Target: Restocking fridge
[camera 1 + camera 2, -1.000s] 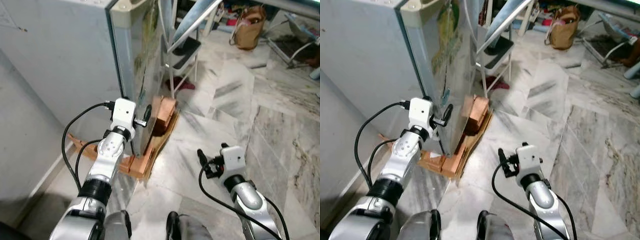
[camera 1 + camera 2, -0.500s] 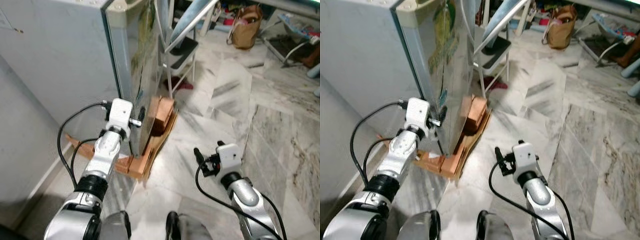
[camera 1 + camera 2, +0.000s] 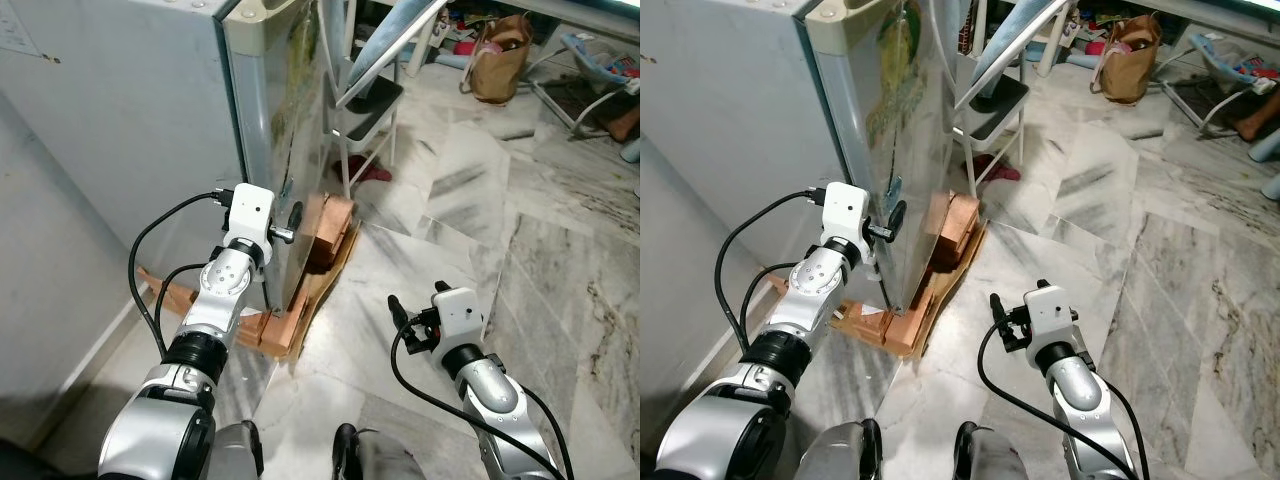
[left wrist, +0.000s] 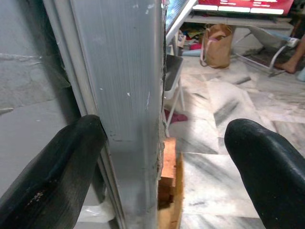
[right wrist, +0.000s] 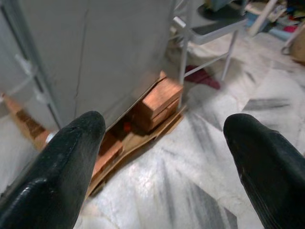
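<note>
The right gripper (image 3: 398, 318) is held low over the marble floor (image 3: 560, 260), close in front of the robot, with its fingers spread wide and nothing between them. A little farther on and to the left, the left gripper (image 3: 283, 228) is raised against the front corner edge of the fridge (image 3: 140, 110); its fingers (image 4: 52, 167) are parted wide on either side of that edge (one finger lies against the grey side, the other stands clear of the front face), so the edge is straddled rather than clamped. The fridge is seen standing upright against a pale wall, its front face reflective and marked with green.

Beneath the fridge, wooden blocks (image 3: 325, 225) and a sheet of cardboard (image 3: 320, 290) are seen on the floor. Just beyond, a metal folding chair (image 3: 365, 100) stands beside the fridge's front. Farther back, a brown bag (image 3: 500, 45) rests on the floor among scattered clutter.

The left arm is bent upward, its black cable looped beside it; the right arm is stretched forward and low.
</note>
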You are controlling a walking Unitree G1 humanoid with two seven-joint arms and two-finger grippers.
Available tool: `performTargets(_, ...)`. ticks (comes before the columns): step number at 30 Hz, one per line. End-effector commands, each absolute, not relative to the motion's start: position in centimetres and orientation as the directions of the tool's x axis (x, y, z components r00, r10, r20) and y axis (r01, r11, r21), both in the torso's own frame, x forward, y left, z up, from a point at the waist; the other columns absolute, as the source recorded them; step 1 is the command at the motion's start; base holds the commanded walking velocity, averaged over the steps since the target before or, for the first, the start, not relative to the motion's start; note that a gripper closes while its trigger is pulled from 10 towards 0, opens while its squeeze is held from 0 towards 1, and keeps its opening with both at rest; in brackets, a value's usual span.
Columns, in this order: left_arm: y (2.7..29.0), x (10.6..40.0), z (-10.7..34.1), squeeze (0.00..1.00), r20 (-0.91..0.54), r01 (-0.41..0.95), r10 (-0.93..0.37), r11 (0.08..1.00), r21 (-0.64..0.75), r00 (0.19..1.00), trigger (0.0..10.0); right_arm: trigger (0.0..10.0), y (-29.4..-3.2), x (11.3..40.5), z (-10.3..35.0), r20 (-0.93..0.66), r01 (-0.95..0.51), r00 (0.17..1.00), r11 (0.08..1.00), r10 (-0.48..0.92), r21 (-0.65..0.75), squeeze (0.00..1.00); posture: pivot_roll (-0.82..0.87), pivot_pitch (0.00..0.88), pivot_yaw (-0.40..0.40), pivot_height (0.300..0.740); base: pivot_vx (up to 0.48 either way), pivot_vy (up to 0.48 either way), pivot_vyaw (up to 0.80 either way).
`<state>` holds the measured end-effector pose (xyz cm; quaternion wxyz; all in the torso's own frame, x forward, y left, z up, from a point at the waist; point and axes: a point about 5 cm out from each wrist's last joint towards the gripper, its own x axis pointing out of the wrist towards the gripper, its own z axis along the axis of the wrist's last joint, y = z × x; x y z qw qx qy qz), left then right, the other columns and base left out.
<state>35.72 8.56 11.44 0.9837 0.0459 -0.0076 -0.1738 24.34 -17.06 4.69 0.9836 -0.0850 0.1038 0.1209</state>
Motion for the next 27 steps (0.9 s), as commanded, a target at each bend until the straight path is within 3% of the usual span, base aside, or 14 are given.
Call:
performTargets(1,4.6,35.9,13.7,0.0,0.055,0.482,-0.492,0.867,0.128,0.869,10.0,10.0,-17.0,24.0,3.8,-0.276,-0.274,0.934,0.951,0.227,-0.145,0.0,0.02,0.136,-0.045,0.74,0.0,0.0,0.0)
performTargets(2,2.2,35.5,14.7,0.0,0.078,0.555,-0.567,0.821,0.135,0.82,10.0,10.0,-16.9,23.9,3.6,-0.291,-0.284,0.928,0.948,0.234,-0.143,0.0,0.02,0.133,-0.042,0.74,0.0,0.0,0.0)
performTargets(3,2.2,35.5,14.7,0.0,0.078,0.555,-0.567,0.821,0.135,0.82,10.0,10.0,-16.9,23.9,3.6,-0.291,-0.284,0.928,0.948,0.234,-0.143,0.0,0.02,0.133,-0.042,0.74,0.0,0.0,0.0)
performTargets(4,-0.1,34.9,15.6,0.0,0.099,0.626,-0.64,0.767,0.142,0.762,10.0,10.0,-16.8,23.9,3.5,-0.298,-0.29,0.924,0.946,0.239,-0.142,0.0,0.02,0.13,-0.04,0.74,0.0,0.0,0.0)
performTargets(7,-3.8,33.4,17.0,0.0,0.137,0.733,-0.746,0.666,0.136,0.652,10.0,10.0,-16.6,24.0,3.4,-0.303,-0.294,0.922,0.945,0.242,-0.141,0.0,0.02,0.127,-0.038,0.74,0.0,0.0,0.0)
performTargets(8,-6.3,32.1,18.1,0.0,0.16,0.803,-0.796,0.595,0.032,0.583,10.0,10.0,-16.5,24.0,3.2,-0.314,-0.3,0.917,0.944,0.246,-0.138,0.0,0.01,0.126,-0.034,0.74,0.0,0.0,0.0)
performTargets(9,-6.3,32.1,18.1,0.0,0.16,0.803,-0.796,0.595,0.032,0.583,10.0,10.0,-16.5,24.0,3.2,-0.314,-0.3,0.917,0.944,0.246,-0.138,0.0,0.01,0.126,-0.034,0.74,0.0,0.0,0.0)
performTargets(11,-9.5,29.9,20.9,0.0,0.25,0.882,-0.866,0.464,0.084,0.432,10.0,10.0,-16.4,24.1,3.1,-0.314,-0.302,0.917,0.943,0.247,-0.138,0.0,0.01,0.124,-0.031,0.74,0.0,0.0,0.0)
performTargets(12,-9.8,29.8,21.4,0.0,0.263,0.883,-0.863,0.464,0.071,0.432,10.0,10.0,-16.3,24.1,3.1,-0.314,-0.301,0.917,0.944,0.247,-0.137,0.0,0.01,0.124,-0.028,0.74,0.0,0.0,0.0)
performTargets(15,-9.1,30.9,21.5,0.0,0.265,0.85,-0.834,0.52,0.086,0.484,10.0,10.0,-16.2,24.1,3.1,-0.314,-0.299,0.917,0.945,0.246,-0.133,0.0,0.01,0.123,-0.026,0.74,0.0,0.0,0.0)
performTargets(18,-6.2,33.0,20.5,0.0,0.233,0.774,-0.767,0.628,0.081,0.598,10.0,10.0,-16.1,24.2,3.0,-0.315,-0.298,0.917,0.946,0.246,-0.128,0.0,0.02,0.122,-0.024,0.74,0.0,0.0,0.0)
performTargets(23,-3.1,34.3,19.5,0.0,0.194,0.707,-0.715,0.696,0.121,0.671,10.0,10.0,-15.9,24.3,3.0,-0.311,-0.303,0.916,0.946,0.254,-0.119,0.0,0.03,0.119,-0.022,0.74,0.0,0.0,0.0)
performTargets(24,-0.6,34.8,18.2,0.0,0.171,0.657,-0.67,0.742,0.133,0.722,10.0,10.0,-15.6,24.3,3.2,-0.287,-0.314,0.918,0.943,0.273,-0.109,0.0,0.03,0.114,-0.021,0.74,0.0,0.0,0.0)
performTargets(27,3.3,35.0,15.8,0.0,0.125,0.581,-0.592,0.806,0.117,0.796,10.0,10.0,-15.4,24.4,3.6,-0.252,-0.314,0.926,0.943,0.279,-0.109,0.0,0.04,0.112,-0.022,0.74,0.0,0.0,0.0)
